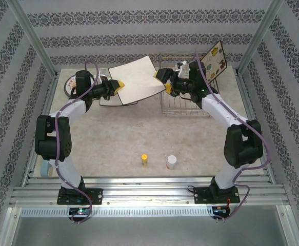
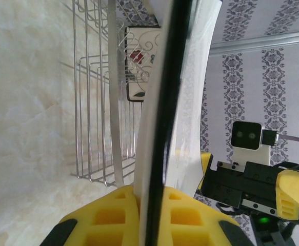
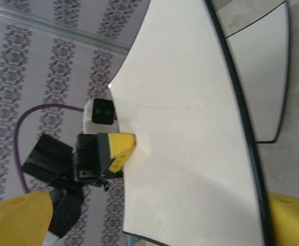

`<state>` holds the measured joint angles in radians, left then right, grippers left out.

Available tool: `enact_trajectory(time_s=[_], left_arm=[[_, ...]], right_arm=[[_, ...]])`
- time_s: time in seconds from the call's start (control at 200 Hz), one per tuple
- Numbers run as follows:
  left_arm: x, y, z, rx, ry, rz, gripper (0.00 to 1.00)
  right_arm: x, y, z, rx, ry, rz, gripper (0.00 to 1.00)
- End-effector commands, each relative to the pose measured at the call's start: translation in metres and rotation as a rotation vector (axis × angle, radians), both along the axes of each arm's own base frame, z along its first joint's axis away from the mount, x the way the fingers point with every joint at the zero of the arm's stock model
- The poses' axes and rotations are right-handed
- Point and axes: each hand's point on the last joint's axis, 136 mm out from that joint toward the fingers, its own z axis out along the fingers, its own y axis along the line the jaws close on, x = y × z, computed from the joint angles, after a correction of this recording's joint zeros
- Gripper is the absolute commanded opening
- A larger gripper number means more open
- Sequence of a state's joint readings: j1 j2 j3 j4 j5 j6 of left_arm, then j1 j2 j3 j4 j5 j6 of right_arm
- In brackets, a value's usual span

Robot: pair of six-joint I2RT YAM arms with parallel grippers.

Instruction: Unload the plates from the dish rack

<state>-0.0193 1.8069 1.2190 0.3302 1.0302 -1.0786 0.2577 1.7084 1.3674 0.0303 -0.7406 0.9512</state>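
Both arms reach forward from their bases at the near edge of the table point(image 1: 139, 133), elbows bent outward, forearms angled toward each other so that the two wrists face across the middle of the far side.

The left gripper point(image 1: 119, 86) points to the right and is clamped on the left edge of a square plate point(image 1: 134, 77). In the left wrist view its yellow fingers point(image 2: 113, 215) press on either side of the plate's dark rim.

The plate is held clear of the table, tilted, with its plain pale underside toward the overhead camera. It hangs between the two grippers, just left of the dish rack point(image 1: 185, 102).

The right gripper point(image 1: 162, 82) points to the left at the plate's right corner. Its jaws stand wide apart, one finger on each side of the thin plate, and do not clamp it.

A second square plate point(image 1: 111, 101) lies flat on the table below the held one, partly covered by it from above.

A patterned plate point(image 1: 214, 60) with a colourful design stands leaning at the far right end of the rack.
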Motion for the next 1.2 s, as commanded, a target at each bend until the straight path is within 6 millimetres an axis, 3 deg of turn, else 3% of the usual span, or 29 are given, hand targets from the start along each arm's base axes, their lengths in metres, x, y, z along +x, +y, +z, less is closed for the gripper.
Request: enact_trajectory(time_s=[0.0, 0.23, 0.355, 0.47, 0.585, 0.784, 1.194], left_arm=[[0.01, 0.018, 0.063, -0.001, -0.217, 0.092, 0.0], [0.016, 0.055, 0.079, 0.063, -0.215, 0.359, 0.0], [0.018, 0.082, 0.073, 0.084, -0.181, 0.542, 0.0], [0.017, 0.1, 0.065, 0.089, -0.158, 0.682, 0.0], [0.017, 0.107, 0.058, 0.111, -0.14, 0.788, 0.0], [0.021, 0.097, 0.042, 0.106, -0.125, 0.918, 0.0], [0.042, 0.06, 0.004, 0.049, -0.16, 1.077, 0.0]], right_arm=[[-0.005, -0.033, 0.01, -0.168, -0.032, -0.079, 0.98], [-0.028, -0.11, -0.009, -0.541, 0.007, -0.182, 0.98], [-0.047, -0.152, 0.001, -0.794, 0.009, -0.202, 0.98], [-0.057, -0.181, 0.013, -0.896, 0.013, -0.23, 0.98], [-0.064, -0.194, 0.019, -0.946, 0.017, -0.245, 0.98], [-0.063, -0.213, 0.014, -1.09, 0.077, -0.216, 0.98], [-0.054, -0.211, -0.001, -1.085, 0.093, -0.156, 0.98]])
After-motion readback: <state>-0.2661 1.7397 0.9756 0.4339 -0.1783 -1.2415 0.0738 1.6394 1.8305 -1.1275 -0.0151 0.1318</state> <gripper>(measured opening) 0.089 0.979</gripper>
